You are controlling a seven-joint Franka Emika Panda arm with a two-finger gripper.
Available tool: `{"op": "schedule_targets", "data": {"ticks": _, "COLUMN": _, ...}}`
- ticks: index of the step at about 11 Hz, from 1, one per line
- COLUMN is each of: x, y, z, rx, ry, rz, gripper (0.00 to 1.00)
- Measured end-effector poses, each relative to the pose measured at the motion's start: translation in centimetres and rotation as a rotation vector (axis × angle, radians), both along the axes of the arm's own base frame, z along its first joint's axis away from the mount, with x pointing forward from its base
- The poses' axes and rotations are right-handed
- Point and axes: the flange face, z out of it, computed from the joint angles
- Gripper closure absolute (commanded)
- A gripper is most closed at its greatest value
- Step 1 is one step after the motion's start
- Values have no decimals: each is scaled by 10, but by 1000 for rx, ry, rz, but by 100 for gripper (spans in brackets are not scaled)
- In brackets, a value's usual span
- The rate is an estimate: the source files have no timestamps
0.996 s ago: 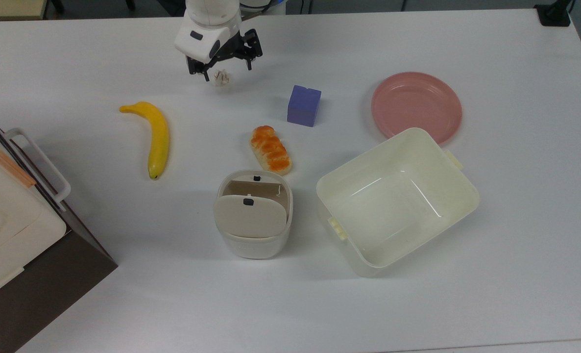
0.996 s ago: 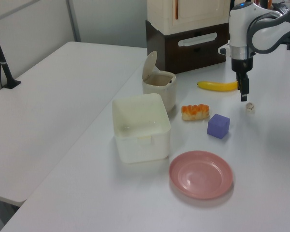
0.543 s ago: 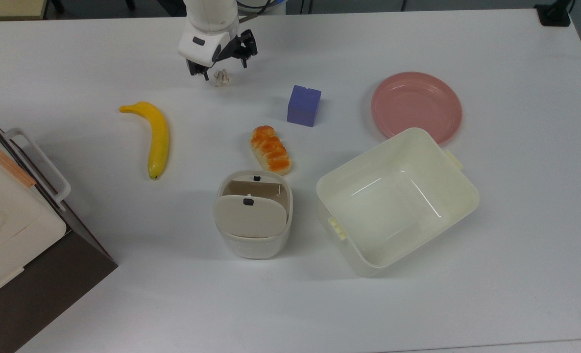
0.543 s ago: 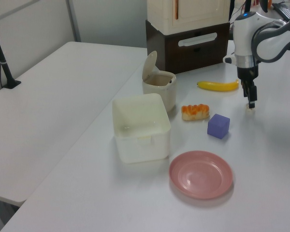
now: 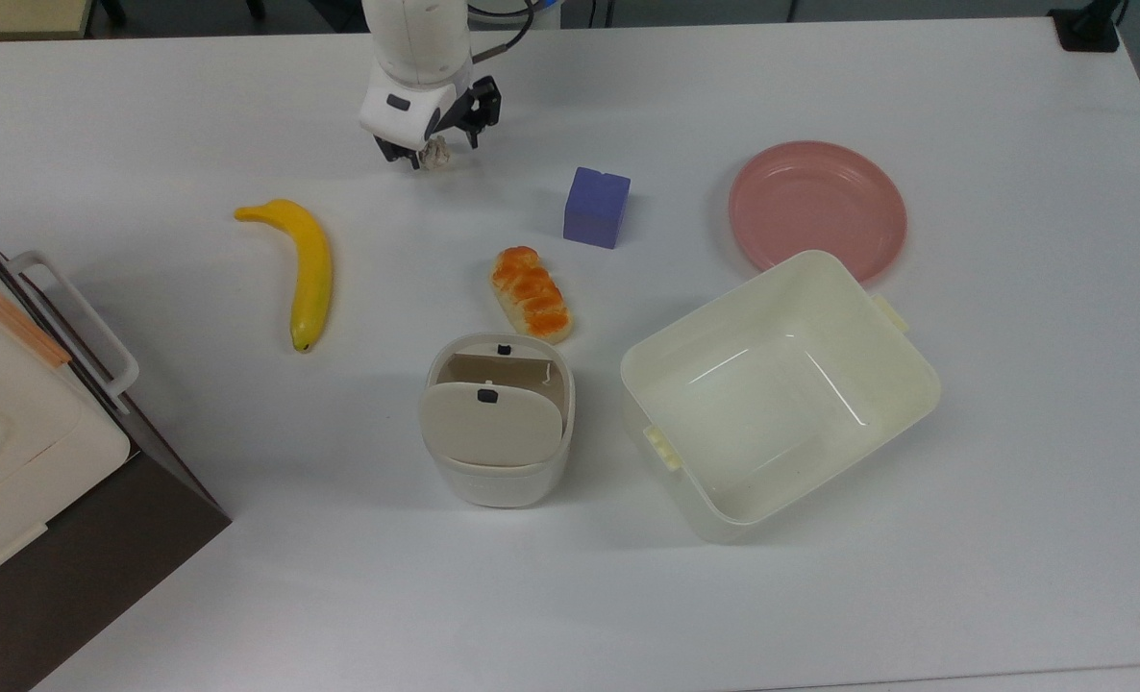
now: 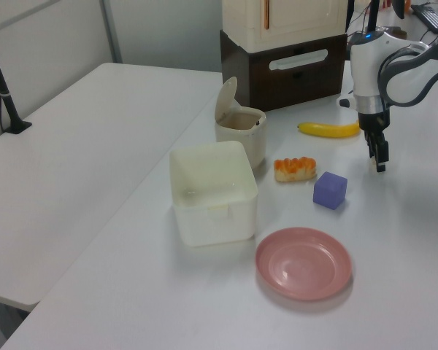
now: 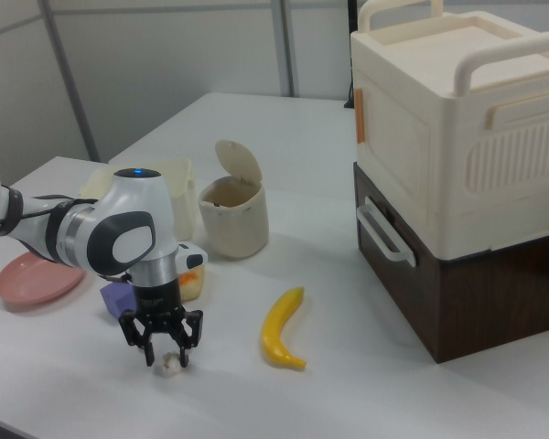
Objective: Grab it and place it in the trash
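Straddling the paper wad, seemingly unclamped: end effector; banana beside.

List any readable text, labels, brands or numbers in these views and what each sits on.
None: no words, numbers or brand marks can be read anywhere.
Small white rounded bin: its beige flap lid carries small black tabs, no lettering.
White robot gripper: a dark inset patch on the body in the top view, no characters legible.
Cream and dark brown cabinet, purple-blue cube, cream rectangular tub: plain surfaces.

A banana, bread roll, purple cube, pink plate and cream tub lie apart.
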Motion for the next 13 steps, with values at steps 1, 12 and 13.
{"op": "schedule_targets", "data": {"ticks": 1, "x": 0, "y": 0, "z": -2, "rx": 0, "ry": 0, "rz": 1, "gripper": 90}}
{"op": "schedule_targets", "data": {"ticks": 12, "x": 166, "y": -9, "z": 218, "rx": 33, "ry": -458, "rz": -146, "gripper": 74}}
{"op": "schedule_targets", "data": {"ticks": 13, "x": 189, "y": -6, "z": 206, "rx": 31, "ry": -479, "rz": -189, "gripper": 34}}
